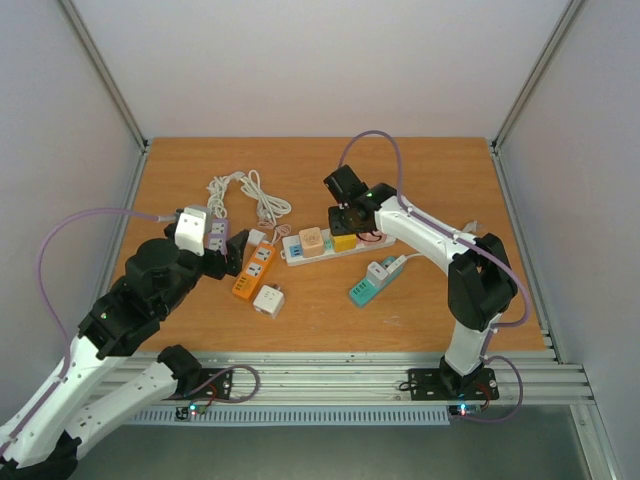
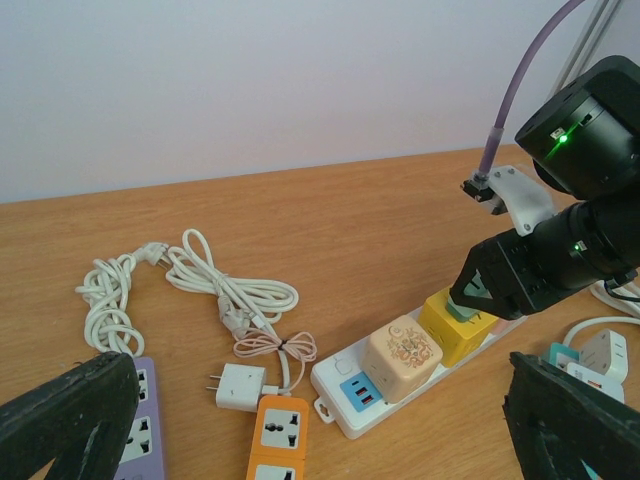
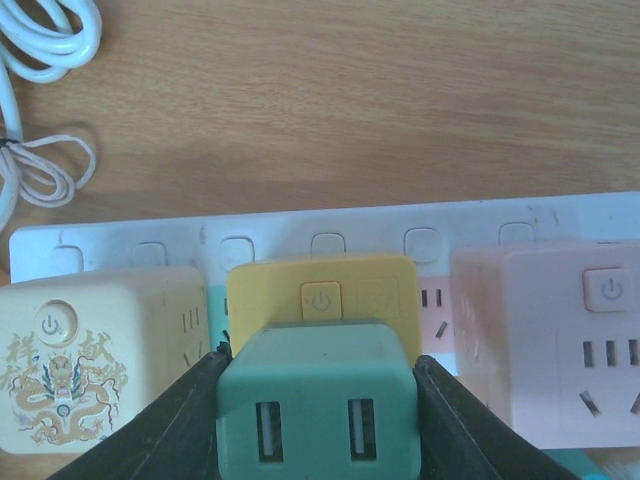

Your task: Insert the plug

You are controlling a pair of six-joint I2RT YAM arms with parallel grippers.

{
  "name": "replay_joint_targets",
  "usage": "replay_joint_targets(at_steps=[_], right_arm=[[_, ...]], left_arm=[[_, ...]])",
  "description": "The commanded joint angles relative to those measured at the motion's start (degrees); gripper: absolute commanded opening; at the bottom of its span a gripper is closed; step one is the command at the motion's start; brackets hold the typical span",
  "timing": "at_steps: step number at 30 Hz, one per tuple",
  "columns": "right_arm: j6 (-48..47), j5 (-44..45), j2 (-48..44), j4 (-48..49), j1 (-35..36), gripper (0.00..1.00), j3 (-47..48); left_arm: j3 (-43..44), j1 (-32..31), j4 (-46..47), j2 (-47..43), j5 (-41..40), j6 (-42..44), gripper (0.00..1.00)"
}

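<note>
Green square plastic plug: pinching it in right end effector, holding it against yellow cube adapter on white power strip; seemingly not seating yet. Holding left end effector spread wide.

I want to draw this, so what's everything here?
table: 1, brown, underneath
white strip: 1, white, middle
beige cube: 1, beige, on white strip
yellow cube: 1, yellow, on white strip
pink cube: 1, pink, on white strip
green plug: 1, green, right claw
orange strip: 1, orange, middle left
purple strip: 1, purple, left
teal strip: 1, teal, right
white cables: bundle, white, back left
white adapter: 1, white, front
left claw: 1, black, open
right claw: 1, black, holding plug
</note>
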Motion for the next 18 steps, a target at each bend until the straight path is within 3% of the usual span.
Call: replay_joint_targets(at_steps=[1,7,18], right_arm=[[4.55,0.08,9.58,-11.13,-0.21,0.17,-5.77],[5.03,2.88,10.06,-11.55,0.02,0.22,-5.68],[0.36,1.15,-1.84,-11.32,1.08,0.65,7.74]], left_arm=[[-0.59,0.01,1.13,0.64,0.06,0.4,0.99],[-0.68,0.01,1.13,1.07,-0.01,0.33,0.99],[2.75,0.12,-2.39,9.47,-1.26,-2.39,0.99]])
